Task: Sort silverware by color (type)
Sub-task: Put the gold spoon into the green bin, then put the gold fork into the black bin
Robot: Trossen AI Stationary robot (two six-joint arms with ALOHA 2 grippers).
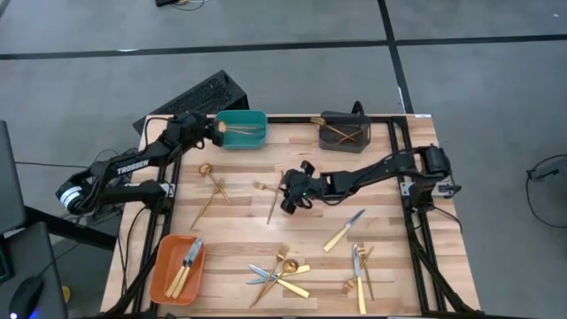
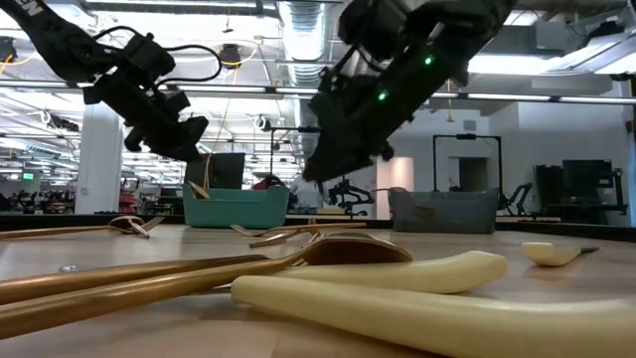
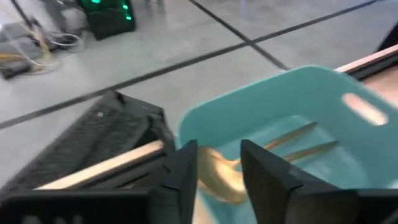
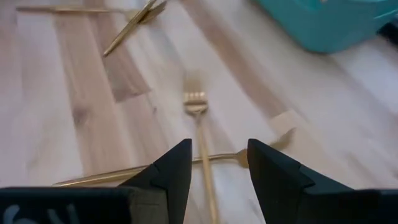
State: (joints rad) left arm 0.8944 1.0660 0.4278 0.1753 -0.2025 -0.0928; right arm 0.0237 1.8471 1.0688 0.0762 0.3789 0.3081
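My left gripper (image 1: 213, 132) (image 3: 214, 177) hangs over the left end of the teal bin (image 1: 242, 130) (image 3: 298, 106), its fingers apart. The bowl of a gold spoon (image 3: 219, 177) shows between them; its handle (image 3: 292, 137) reaches into the bin. My right gripper (image 1: 291, 193) (image 4: 214, 168) stands open above the table's middle, pointing down at a slant. Below it a gold fork (image 4: 198, 121) (image 1: 271, 202) lies flat on the wood, and a second gold piece (image 4: 124, 174) lies across the fork's handle. Neither touches the fingers. My left gripper has the spoon's bowl (image 3: 219, 177) between its two parted fingers, coming in from the table's left over the bin's rim. Whether either finger touches the bowl, I cannot tell. My right gripper touches nothing.
A dark grey bin (image 1: 345, 133) with gold pieces stands at the far edge. An orange bin (image 1: 178, 268) with knives sits near left. Loose silverware lies at the left (image 1: 213, 184), near middle (image 1: 283, 271) and near right (image 1: 359, 266); a knife (image 1: 344, 230) lies alone.
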